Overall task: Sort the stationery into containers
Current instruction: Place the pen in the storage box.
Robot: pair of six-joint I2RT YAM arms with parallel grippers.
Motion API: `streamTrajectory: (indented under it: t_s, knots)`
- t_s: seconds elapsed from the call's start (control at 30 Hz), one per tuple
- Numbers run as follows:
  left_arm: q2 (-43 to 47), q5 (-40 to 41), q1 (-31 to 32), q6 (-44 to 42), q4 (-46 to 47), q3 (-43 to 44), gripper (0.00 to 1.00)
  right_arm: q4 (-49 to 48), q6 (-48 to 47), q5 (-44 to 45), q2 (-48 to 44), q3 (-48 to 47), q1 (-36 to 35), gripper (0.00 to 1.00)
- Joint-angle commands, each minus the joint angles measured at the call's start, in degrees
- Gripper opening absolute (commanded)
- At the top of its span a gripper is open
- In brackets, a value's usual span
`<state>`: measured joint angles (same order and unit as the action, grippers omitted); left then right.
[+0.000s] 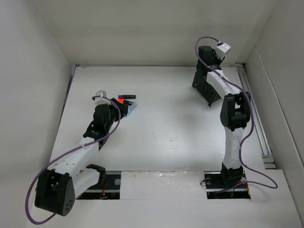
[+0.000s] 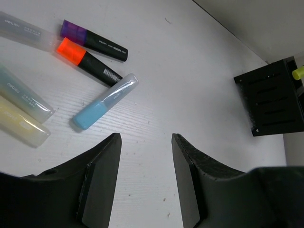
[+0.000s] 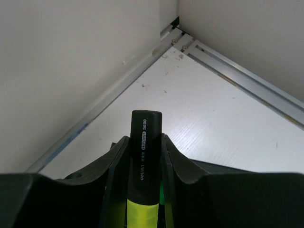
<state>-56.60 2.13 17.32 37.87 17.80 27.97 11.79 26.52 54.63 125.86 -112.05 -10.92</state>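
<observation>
Your left gripper [image 2: 146, 140] hangs low over the white table [image 1: 166, 137], left of its middle. Its fingers [image 2: 102, 180] are released and parted, with only bare surface between them.

Just beyond the fingertips lies a light blue marker [image 2: 105, 101] with a clear cap, slanted and touching the black end of the orange-capped marker. Past it, an orange-capped marker [image 2: 88, 61] and a purple-capped marker [image 2: 92, 40], both black-bodied, lie side by side and close together.

At the left of your left wrist view, three pale markers lie flat. A pale yellow one [image 2: 21, 126] is nearest, with a pale blue-green one [image 2: 23, 97] just beside it. A frosted one [image 2: 26, 31] lies farther off, its end right at the orange cap; you cannot tell whether they touch.

Across the table, near the far right corner, stands the black slotted box [image 1: 204, 89], partly hidden under your right forearm. Your right gripper [image 3: 144, 142] is raised by the box's far side, fingers clenched on a yellow highlighter [image 3: 142, 180]. The black body is pinched between the pads. Its flat black end points toward the corner where the metal rails [image 3: 237, 66] run along the walls, and the yellow part sits back toward the wrist.

In the left wrist view a yellow tip [image 2: 298, 72] shows above the box's far upper corner; whether it sits inside a compartment cannot be told.
</observation>
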Motion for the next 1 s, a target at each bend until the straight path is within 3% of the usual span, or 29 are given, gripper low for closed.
streamTrajectory:
  t_s: [0.0,0.33,0.6,0.77,0.9,0.97]
  knots:
    - [-0.18,1.03,0.34,0.19,0.04,3.41,0.43,-3.79,-0.95,3.46,0.44,1.30,-1.30,0.12]
    - [-1.41,2.26,0.34,0.19,-0.75,3.50,0.50,-4.32,-0.95,5.31,-1.32,3.33,-2.96,0.29]
    - [-0.88,3.49,0.34,0.19,-0.84,3.50,0.56,-4.94,0.20,5.31,-5.37,6.05,-4.29,0.51]
    - [-0.88,2.97,0.34,0.19,-0.84,3.50,0.54,-4.94,1.33,5.31,-9.23,8.25,-5.43,0.56]
    - [-0.88,3.49,0.34,0.19,-0.05,2.88,0.51,-3.97,7.03,-0.65,-15.02,13.06,-7.53,0.56]
    - [-0.88,4.19,0.34,0.19,-0.58,2.88,0.51,-3.97,11.61,-3.99,-20.20,16.32,-9.03,0.47]
